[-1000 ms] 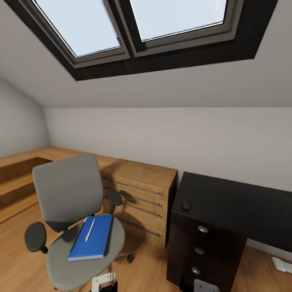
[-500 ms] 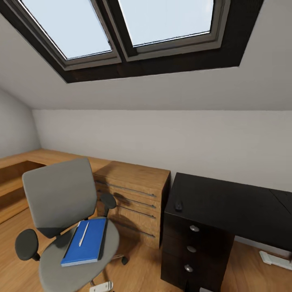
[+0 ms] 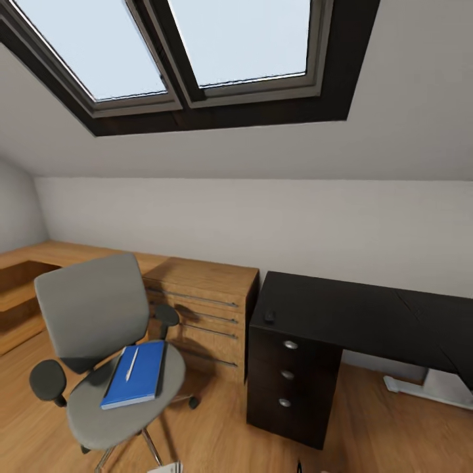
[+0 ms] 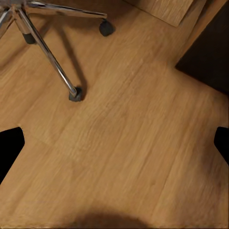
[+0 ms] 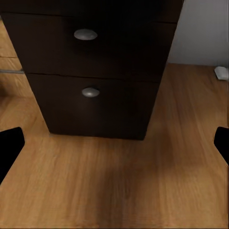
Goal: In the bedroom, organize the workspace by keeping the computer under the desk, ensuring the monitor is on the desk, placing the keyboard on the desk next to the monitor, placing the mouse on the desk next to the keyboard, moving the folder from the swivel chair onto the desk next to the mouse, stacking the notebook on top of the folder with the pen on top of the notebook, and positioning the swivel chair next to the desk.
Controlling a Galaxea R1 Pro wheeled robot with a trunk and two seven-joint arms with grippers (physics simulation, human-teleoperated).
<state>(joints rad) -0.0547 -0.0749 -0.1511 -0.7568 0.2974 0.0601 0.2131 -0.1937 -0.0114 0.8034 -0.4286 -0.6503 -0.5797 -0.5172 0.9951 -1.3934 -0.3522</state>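
Left fingers (image 4: 10,150) spread over floor (image 4: 129,143) (pointing down), right fingers (image 5: 9,143) facing desk (image 5: 95,62)

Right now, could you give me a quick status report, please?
Both grippers open, empty, over floor. Folder on swivel chair, pen on top. Mouse on desk. Nothing blocking.

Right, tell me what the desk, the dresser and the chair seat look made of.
Desk: glossy black top, probably laminate, with faint sheen; the drawer knobs look like brushed metal. Dresser: light wood or veneer, grain visible. Chair seat: matte grey padding, likely fabric.
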